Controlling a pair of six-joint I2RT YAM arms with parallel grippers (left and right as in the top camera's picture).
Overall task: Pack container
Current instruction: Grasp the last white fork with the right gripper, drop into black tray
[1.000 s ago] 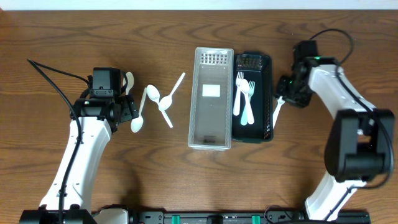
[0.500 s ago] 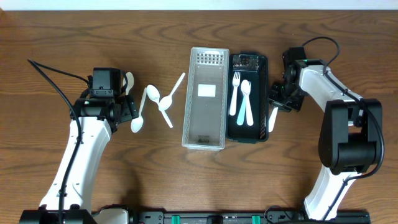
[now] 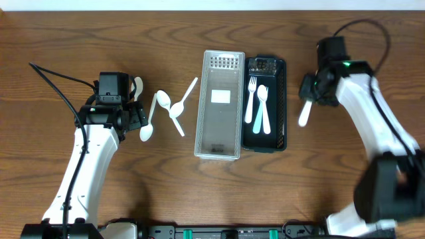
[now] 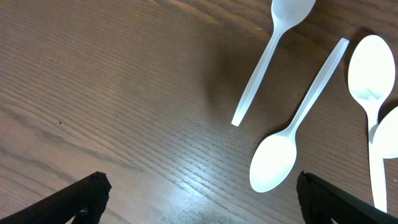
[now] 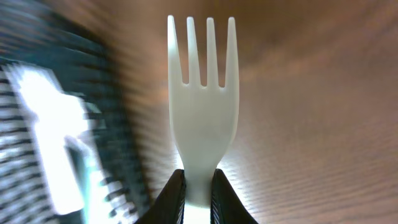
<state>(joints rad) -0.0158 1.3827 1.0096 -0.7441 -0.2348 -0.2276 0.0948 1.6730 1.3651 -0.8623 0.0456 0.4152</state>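
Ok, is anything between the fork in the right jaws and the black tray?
Nothing visible does. The fork hangs just right of the black tray, with only bare table between them. The cutlery already inside lies toward its left side.

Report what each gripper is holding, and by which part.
Right gripper: shut on the white fork, pinched by its handle, tines pointing out. Left gripper: open, holding nothing; spoons lie on the table below it.
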